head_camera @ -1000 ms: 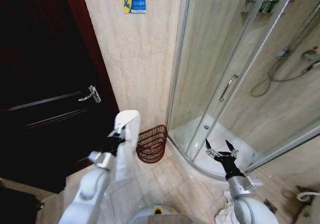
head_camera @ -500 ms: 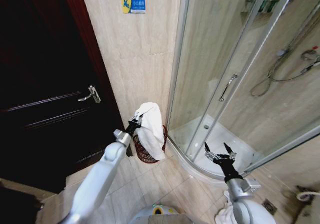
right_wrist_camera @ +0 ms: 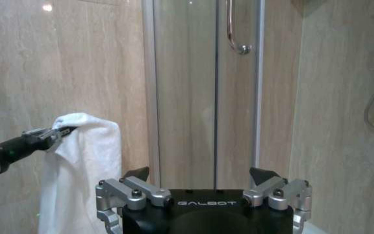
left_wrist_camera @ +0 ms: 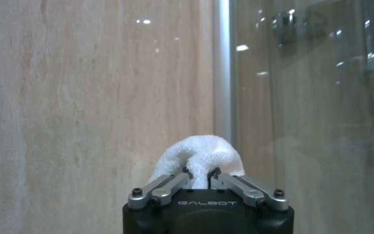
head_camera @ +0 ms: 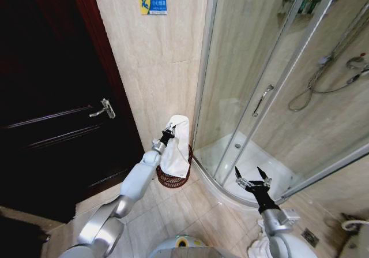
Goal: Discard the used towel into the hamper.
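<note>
Now | L end effector clamps towel, long axis vertical, over hamper | R end effector open

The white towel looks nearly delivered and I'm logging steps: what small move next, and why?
Probably open the left gripper. It holds the white terry towel pinched by its top, hanging over the dark reddish-brown ribbed hamper, its lower end seemingly at the rim. The right gripper waits open by the shower.

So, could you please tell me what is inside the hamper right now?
The towel hangs from the left claw in front of the hamper, its lower end at the basket's opening. The towel covers the inside, so any other contents cannot be seen.
</note>
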Motion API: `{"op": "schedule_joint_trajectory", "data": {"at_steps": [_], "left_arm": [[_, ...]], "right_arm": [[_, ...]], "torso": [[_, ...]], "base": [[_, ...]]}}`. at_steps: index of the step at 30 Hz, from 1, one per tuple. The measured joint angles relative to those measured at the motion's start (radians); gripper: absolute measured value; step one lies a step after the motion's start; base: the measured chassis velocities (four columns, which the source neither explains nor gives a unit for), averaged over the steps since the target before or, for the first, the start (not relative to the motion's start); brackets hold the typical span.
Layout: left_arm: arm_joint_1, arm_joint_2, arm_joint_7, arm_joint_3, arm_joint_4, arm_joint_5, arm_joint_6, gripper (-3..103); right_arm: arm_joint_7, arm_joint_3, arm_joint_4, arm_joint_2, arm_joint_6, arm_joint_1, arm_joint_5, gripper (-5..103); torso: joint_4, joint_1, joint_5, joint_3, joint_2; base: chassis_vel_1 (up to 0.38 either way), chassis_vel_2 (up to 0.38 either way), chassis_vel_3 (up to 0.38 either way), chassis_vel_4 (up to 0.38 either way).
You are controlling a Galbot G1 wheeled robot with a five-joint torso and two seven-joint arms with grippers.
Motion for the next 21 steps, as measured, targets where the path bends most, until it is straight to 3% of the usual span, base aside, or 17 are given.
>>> {"op": "schedule_joint_trajectory", "data": {"at_steps": [5,10,14,21], "left_arm": [[-0.062,-0.047,-0.042,-0.031,0.153,0.078,-0.023,7],[-0.053,-0.058,-0.045,-0.036,0.171,0.094,0.004,7],[-0.001,-0.057,-0.069,-0.061,0.167,0.178,0.056,7],[0.058,-0.067,-0.07,-0.128,0.178,0.24,0.094,7]], "right_arm": [[-0.001,0.001,-0.011,0.0,0.013,0.0,0.001,100],[-0.001,0.003,-0.009,0.0,0.014,0.001,0.004,100],[0.0,0.003,0.001,0.0,0.014,0.001,0.007,100],[0.0,-0.001,0.004,0.0,0.031,-0.002,0.024,100]], "torso": [[-0.0001,0.0,0.0001,0.0,0.0],[-0.0001,0.0,0.0001,0.0,0.0],[-0.0001,0.0,-0.0002,0.0,0.0],[0.0001,0.0,-0.0004,0.0,0.0]], "base": [[0.0,0.0,0.0,0.0],[0.0,0.0,0.0,0.0],[0.0,0.0,0.0,0.0],[0.0,0.0,0.0,0.0]]}}
